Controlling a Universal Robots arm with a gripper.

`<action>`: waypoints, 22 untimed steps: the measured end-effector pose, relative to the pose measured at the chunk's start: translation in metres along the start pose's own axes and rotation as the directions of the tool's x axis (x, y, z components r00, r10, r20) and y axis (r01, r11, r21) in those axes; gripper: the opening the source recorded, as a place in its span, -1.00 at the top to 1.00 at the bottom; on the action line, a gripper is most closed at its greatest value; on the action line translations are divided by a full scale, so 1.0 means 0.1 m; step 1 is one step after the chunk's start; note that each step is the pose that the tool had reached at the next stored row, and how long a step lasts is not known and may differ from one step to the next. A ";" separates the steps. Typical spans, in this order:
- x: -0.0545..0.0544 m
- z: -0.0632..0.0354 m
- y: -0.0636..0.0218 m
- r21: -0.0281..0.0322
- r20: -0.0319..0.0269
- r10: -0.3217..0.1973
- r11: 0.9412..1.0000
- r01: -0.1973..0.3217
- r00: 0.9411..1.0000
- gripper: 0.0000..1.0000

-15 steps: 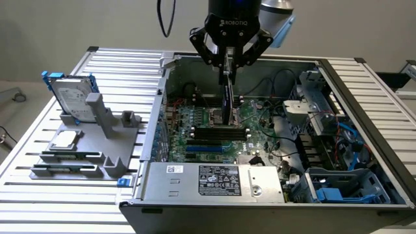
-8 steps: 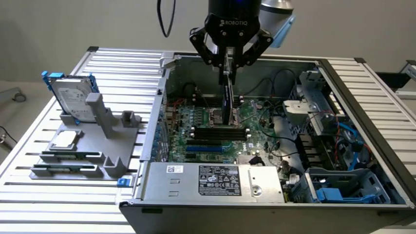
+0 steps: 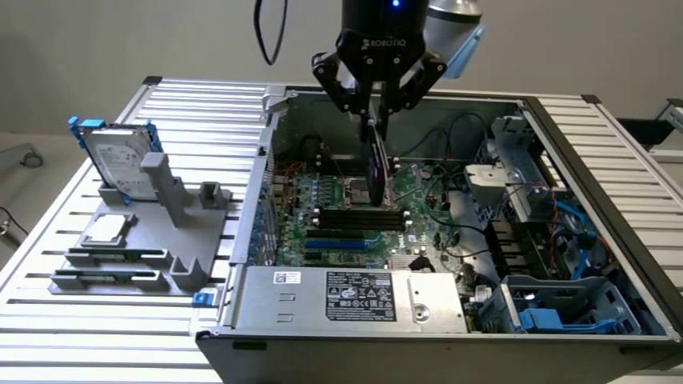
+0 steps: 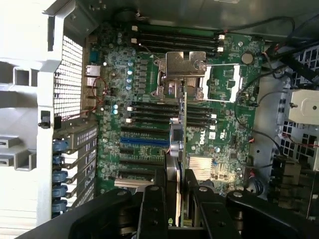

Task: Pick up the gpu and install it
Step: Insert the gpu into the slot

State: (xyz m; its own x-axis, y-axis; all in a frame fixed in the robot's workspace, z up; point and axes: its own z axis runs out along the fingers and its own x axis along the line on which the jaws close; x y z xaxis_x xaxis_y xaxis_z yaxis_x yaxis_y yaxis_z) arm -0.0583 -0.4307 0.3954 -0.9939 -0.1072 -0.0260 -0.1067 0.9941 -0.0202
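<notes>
Black claw (image 3: 373, 112) half-closed, pinching the gpu (image 3: 377, 164) edge-on

Open dark-grey PC tower case (image 3: 427, 360) lies on its side, centre-right of the exterior view, on a slotted aluminium table (image 3: 64, 320). Inside: green motherboard (image 3: 331, 196) w/ black RAM slots (image 3: 361, 218). Silver PSU box (image 3: 357, 300) w/ label sits lower centre, blue plastic bay (image 3: 545, 320) lower right. Left of frame: grey plastic fixture (image 3: 187, 268) holds a silver hard drive w/ blue rails (image 3: 115, 164) upright. Small square silver CPU chip (image 3: 107, 230) lies flat below it in frame.
</notes>
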 end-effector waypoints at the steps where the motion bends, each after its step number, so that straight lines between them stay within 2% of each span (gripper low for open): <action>1: 0.00 0.010 0.000 -0.002 0.001 -0.018 1.000 0.018 1.000 0.47; 6: 0.00 0.053 0.001 -0.009 0.004 -0.107 0.994 0.107 0.994 0.47; 9: 0.00 0.085 0.002 -0.011 0.006 -0.161 0.987 0.161 0.987 0.47; 12: 0.00 0.118 0.002 -0.012 0.007 -0.216 0.976 0.216 0.976 0.47; 17: 0.00 0.169 0.003 -0.014 0.010 -0.303 0.953 0.303 0.953 0.47; 20: 0.01 0.198 0.004 -0.015 0.011 -0.354 0.935 0.354 0.935 0.47; 22: 0.01 0.218 0.004 -0.016 0.012 -0.389 0.921 0.389 0.921 0.47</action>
State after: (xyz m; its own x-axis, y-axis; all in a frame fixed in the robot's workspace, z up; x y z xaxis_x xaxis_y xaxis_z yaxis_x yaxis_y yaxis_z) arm -0.0583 -0.4307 0.3736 -0.8737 -0.4856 -0.0283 -0.4855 0.8742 -0.0128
